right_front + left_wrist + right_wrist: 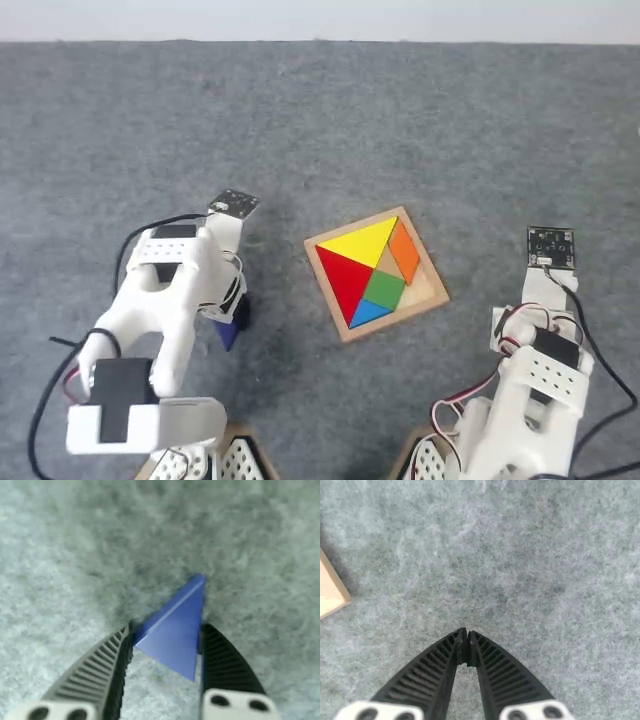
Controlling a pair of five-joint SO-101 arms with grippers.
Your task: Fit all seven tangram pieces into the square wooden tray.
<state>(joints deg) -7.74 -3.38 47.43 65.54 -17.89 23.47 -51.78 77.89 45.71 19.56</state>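
Note:
The square wooden tray (428, 300) lies turned like a diamond in the middle of the grey felt. It holds yellow (362, 243), red (347, 281), orange (404, 250), green (384, 288) and light blue (369, 313) pieces, with bare wood at its right corner. A dark blue triangle (176, 627) stands on edge between the fingers of my left gripper (165, 642), which is closing on it. From above, that triangle (228, 331) shows left of the tray under the left arm. My right gripper (465, 647) is shut on nothing, over bare felt right of the tray corner (331, 594).
Grey felt covers the whole table, with wide free room behind and to both sides of the tray. The right arm (535, 370) sits at the front right, the left arm's body (160, 320) at the front left.

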